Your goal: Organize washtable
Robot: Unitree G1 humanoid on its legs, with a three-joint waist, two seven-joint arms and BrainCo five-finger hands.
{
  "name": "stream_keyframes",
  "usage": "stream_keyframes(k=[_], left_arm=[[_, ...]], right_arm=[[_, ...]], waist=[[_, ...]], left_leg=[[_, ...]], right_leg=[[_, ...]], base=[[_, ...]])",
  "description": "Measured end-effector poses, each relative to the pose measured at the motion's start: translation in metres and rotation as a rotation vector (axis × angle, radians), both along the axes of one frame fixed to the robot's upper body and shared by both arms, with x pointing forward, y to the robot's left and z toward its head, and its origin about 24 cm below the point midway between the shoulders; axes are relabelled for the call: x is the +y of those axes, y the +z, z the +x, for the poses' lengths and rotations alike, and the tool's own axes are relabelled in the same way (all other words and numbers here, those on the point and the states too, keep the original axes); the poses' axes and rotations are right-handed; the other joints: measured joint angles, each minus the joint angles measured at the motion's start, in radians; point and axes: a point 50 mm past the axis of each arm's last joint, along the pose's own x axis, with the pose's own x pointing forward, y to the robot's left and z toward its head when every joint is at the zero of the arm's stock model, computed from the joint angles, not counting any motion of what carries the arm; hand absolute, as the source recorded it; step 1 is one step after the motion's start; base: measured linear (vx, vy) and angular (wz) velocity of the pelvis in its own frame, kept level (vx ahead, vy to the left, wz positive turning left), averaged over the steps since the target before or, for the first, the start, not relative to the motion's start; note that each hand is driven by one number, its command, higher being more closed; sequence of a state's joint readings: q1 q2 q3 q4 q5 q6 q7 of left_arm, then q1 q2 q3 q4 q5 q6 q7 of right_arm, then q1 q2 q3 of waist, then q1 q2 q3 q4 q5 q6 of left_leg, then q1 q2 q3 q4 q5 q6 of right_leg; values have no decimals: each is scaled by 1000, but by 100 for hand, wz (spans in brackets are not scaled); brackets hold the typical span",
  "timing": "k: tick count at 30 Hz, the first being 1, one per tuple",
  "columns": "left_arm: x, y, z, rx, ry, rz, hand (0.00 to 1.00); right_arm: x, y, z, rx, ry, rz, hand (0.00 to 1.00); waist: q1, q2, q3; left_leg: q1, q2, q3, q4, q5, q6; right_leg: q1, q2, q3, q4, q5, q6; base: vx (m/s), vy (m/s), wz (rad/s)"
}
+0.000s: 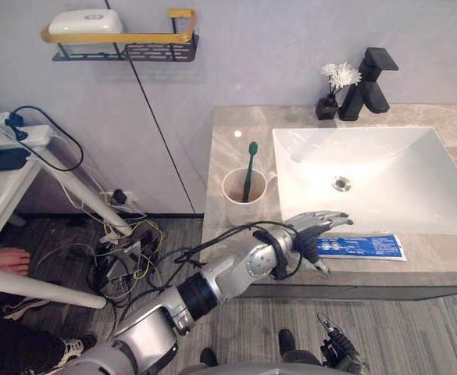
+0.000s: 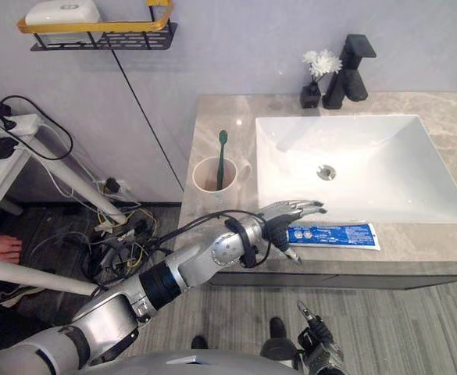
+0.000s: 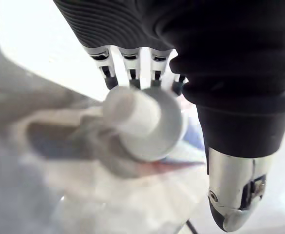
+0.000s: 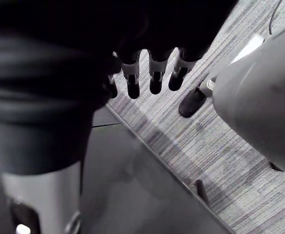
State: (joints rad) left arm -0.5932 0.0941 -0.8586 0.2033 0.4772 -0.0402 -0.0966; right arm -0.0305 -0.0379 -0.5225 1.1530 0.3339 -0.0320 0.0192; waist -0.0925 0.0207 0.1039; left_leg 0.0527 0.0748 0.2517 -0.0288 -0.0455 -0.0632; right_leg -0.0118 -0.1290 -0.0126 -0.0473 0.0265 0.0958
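Lying straight, thumb held apart, the fingers of the left hand grip nothing; the white cap end of the blue toothpaste tube rests on the counter just beside the palm, running to three o'clock. A cup holding a green toothbrush stands at ten o'clock, the sink at one o'clock. The right hand hangs low at six o'clock, fingers relaxed and empty.

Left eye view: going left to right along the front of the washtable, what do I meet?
First the cup holding a green toothbrush → left hand → blue toothpaste tube.
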Motion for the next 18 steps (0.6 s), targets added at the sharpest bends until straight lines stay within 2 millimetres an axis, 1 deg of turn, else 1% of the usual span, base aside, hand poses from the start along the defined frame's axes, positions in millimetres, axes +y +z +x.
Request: stream_keyframes(k=[3,5,7,10,18], left_arm=[[-3,9,-4,-21,-19,-35,0],[-5,13,-6,-30,-31,-51,0],[-6,16,-8,-35,-37,-61,0],[-7,22,-12,-49,-53,-85,0],[-8,23,-14,-40,-67,-96,0]], right_arm=[[0,-1,-3,9,0,2,0],[0,-3,-8,26,-1,5,0],[-3,-4,-16,48,2,-1,0],[-6,-4,-21,61,6,-10,0],[-5,-5,-26,73,10,-10,0]], waist=[[5,2,-1],[16,5,-3],[21,16,-10],[24,30,-20],[30,29,-29]], left_leg=[[-5,0,-11,7,-1,1],[-7,0,-16,14,-1,1],[-7,0,-27,17,-1,1],[-12,-1,-39,17,1,2],[-15,-1,-43,16,5,2]], right_leg=[[-1,-2,-2,7,-5,6],[-5,-2,-2,23,-14,11],[-5,-4,-8,36,-20,11],[-5,-8,-21,37,-21,12],[-4,-8,-27,38,-21,12]], base=[[-60,-6,8],[-67,-4,6],[-55,1,11],[-41,1,11],[-3,-1,2]])
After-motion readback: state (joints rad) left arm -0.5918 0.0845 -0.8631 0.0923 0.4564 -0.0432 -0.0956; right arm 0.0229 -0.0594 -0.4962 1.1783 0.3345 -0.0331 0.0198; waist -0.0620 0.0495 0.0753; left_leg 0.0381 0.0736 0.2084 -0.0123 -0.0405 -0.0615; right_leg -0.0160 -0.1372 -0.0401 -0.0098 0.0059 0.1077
